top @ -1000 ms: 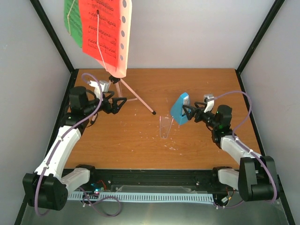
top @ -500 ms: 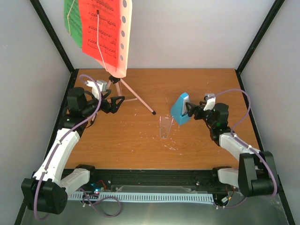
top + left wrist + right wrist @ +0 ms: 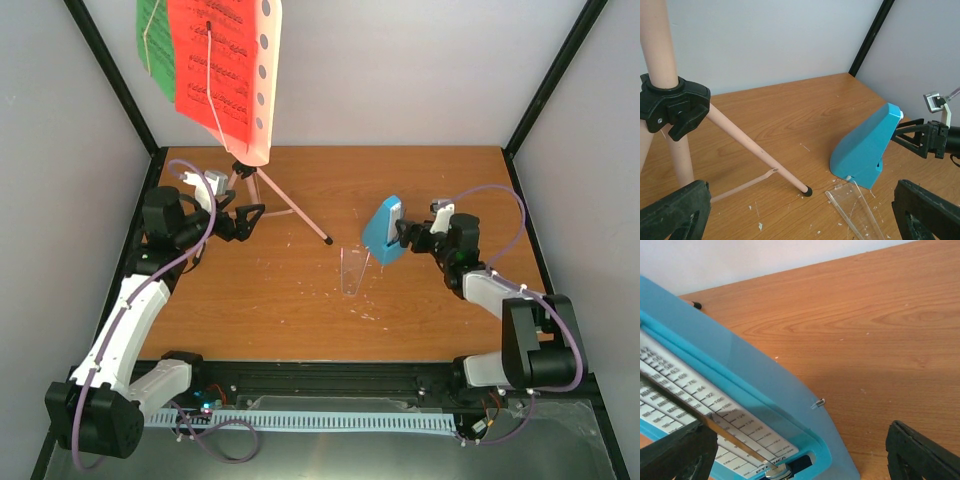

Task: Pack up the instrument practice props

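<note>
**Metronome uncovered, right of centre; both grippers wide**

Blue metronome (image 3: 383, 232) sits on the wooden table (image 3: 290, 310), right of centre, scale face and pendulum rod turned toward the right arm. Clear cover (image 3: 350, 272) lies flat on the table just beside its near-left corner, off the body.

Right gripper (image 3: 404, 240): fingers spread wide, tips at the metronome's face; contact cannot be told.

Pink music stand (image 3: 262, 90) stands at the back left, one tripod foot ending near the metronome. Red page (image 3: 210, 60) on the desk, green page (image 3: 152, 45) behind it to the left.

Left gripper (image 3: 248, 222): spread wide, holding nothing, just beside the tripod hub.
</note>
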Motion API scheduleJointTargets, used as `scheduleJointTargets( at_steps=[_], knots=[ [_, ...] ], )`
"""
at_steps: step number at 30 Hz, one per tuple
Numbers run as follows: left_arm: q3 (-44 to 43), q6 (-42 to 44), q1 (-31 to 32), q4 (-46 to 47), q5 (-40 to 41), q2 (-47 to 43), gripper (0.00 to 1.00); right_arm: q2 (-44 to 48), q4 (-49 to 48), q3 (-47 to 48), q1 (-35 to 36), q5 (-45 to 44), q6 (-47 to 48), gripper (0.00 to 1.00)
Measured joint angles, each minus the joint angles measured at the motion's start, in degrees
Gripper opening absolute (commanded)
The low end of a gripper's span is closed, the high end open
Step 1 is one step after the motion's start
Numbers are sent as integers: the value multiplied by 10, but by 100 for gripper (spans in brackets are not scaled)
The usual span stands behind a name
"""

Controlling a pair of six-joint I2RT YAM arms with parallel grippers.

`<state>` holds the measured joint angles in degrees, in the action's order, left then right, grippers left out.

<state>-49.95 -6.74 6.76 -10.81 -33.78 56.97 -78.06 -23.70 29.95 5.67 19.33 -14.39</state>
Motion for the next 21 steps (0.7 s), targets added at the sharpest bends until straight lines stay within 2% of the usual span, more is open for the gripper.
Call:
scheduleJointTargets(
  at_steps=[11, 21],
  knots=[
    [5, 0, 0, 0, 7, -7, 99, -72, 4, 37, 4, 113, 5, 78],
    [7, 0, 0, 0, 11, -9, 99, -91, 19, 57, 53, 161, 30, 80]
  ],
)
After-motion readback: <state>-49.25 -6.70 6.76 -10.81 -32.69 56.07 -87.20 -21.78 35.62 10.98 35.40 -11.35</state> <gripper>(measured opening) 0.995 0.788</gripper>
